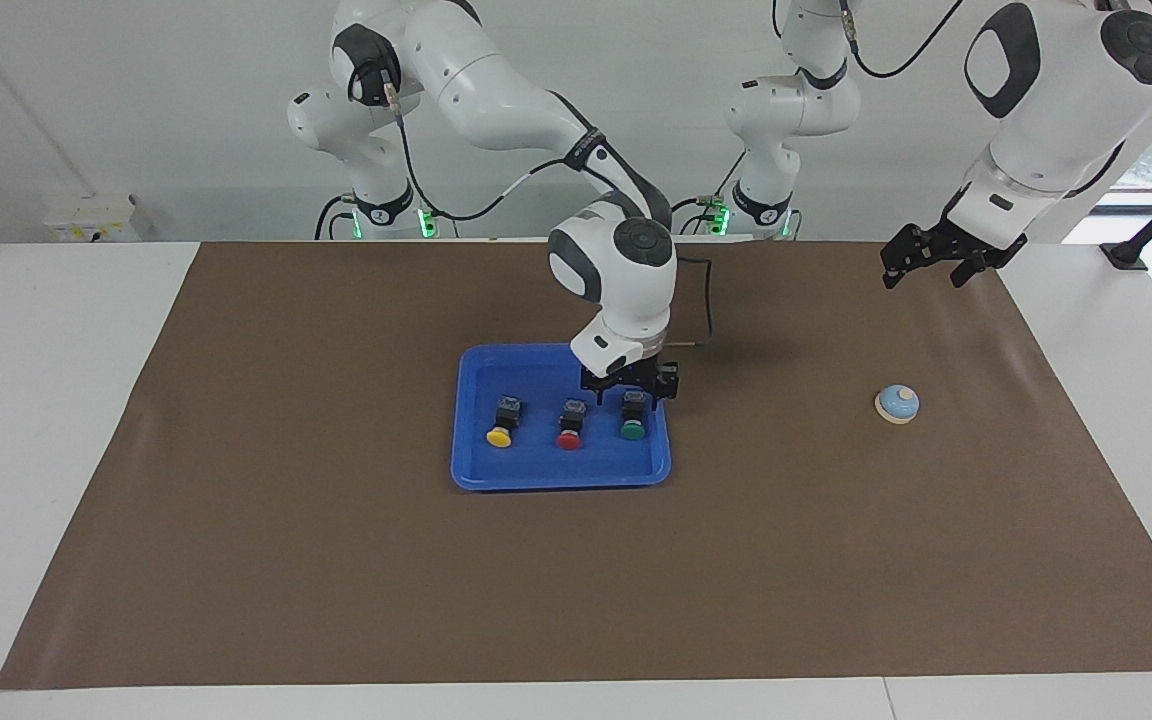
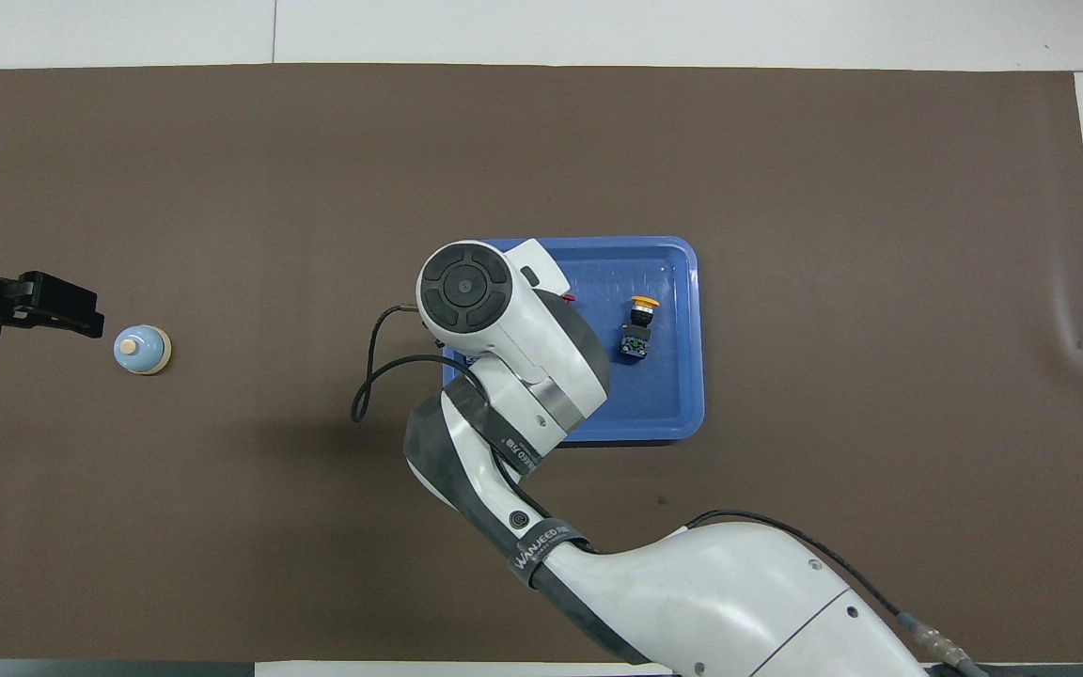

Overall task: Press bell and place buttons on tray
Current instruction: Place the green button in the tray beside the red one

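Note:
The blue tray (image 1: pixel 556 482) lies mid-table; it also shows in the overhead view (image 2: pixel 682 254). In it lie the yellow button (image 1: pixel 501 425), the red button (image 1: pixel 570 428) and the green button (image 1: pixel 633 420) in a row. My right gripper (image 1: pixel 631 388) is low over the tray, open, its fingers on either side of the green button's black body. The light blue bell (image 1: pixel 897 403) stands on the mat toward the left arm's end. My left gripper (image 1: pixel 926 277) is raised over the mat beside the bell, open and empty. In the overhead view the yellow button (image 2: pixel 640 320) and the bell (image 2: pixel 141 349) show; the right wrist hides the green button.
A brown mat (image 1: pixel 336 560) covers most of the white table. A black cable (image 1: pixel 706 300) loops from the right wrist over the mat near the tray's edge.

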You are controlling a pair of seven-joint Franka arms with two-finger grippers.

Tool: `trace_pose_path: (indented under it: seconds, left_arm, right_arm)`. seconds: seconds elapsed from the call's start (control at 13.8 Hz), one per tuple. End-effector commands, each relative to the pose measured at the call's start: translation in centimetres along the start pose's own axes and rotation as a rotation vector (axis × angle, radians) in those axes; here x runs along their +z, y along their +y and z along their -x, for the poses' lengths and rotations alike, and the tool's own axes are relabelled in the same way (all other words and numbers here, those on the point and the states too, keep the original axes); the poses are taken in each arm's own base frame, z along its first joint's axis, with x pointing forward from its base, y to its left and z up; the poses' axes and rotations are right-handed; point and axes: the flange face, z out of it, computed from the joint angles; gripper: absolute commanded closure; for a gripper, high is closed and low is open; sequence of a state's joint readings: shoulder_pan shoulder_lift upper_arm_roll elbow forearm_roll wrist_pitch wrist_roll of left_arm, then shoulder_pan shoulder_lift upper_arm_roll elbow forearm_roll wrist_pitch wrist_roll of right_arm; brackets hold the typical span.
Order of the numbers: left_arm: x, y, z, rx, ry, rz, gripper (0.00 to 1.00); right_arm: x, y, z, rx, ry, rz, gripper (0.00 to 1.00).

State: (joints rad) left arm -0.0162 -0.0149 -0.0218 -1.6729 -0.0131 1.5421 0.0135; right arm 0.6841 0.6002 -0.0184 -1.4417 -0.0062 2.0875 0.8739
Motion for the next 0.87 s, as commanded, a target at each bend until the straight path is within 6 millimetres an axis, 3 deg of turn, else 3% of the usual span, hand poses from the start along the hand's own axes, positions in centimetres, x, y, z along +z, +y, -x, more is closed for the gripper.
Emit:
trace_pose_path:
  seconds: [0.0, 0.15, 0.51, 0.8]
  left_arm:
    - [-0.5, -0.1, 0.1, -0.010, 0.012, -0.006, 0.00]
    - [-0.5, -0.1, 0.1, -0.010, 0.012, -0.006, 0.00]
    - [-0.5, -0.1, 0.1, -0.010, 0.012, -0.006, 0.00]
    - [-0.5, -0.1, 0.1, -0.010, 0.012, -0.006, 0.00]
  right_arm:
    - [-5.2, 5.4, -4.2, 0.094, 0.000, -0.005, 0.00]
    - [-8.8, 11.1, -7.5, 0.058, -0.012, 0.007, 0.00]
    - [-15.1, 25.9, -12.4, -0.177, -0.097, 0.044, 0.00]
    - [-20.9, 34.7, -12.4, -0.279, -0.140, 0.037, 0.00]
